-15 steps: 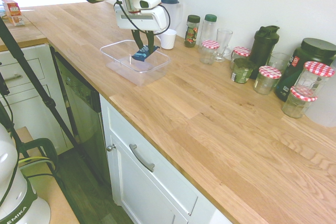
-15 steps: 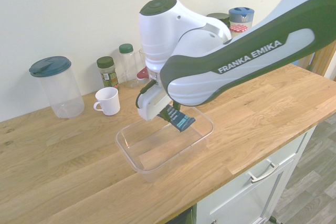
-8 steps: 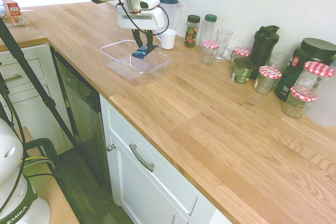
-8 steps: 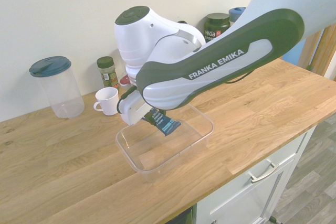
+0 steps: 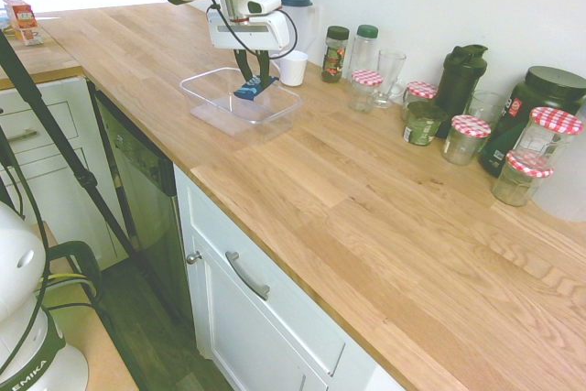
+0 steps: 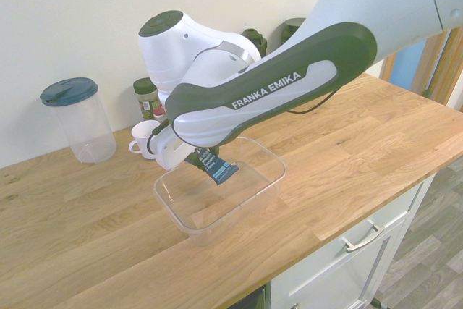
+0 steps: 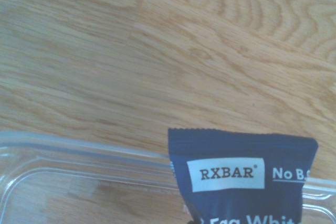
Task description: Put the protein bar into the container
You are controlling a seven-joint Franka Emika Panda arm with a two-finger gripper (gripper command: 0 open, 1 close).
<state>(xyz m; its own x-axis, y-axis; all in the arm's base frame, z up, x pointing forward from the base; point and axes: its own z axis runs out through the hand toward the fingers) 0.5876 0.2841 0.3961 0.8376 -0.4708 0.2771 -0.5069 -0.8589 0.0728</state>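
One bar point(image 6: 221, 172) hangs pinched in the pincer point(image 5: 255, 81), over the tub point(image 6: 191, 232), which has just shifted slightly along the pincer's path, perhaps nudged; lowering and release seem next. Its dark-blue wrapper tilts below the pincer, crimped end flared, pale label showing.

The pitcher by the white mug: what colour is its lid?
The pitcher's lid is dark blue, best seen in the second exterior view.
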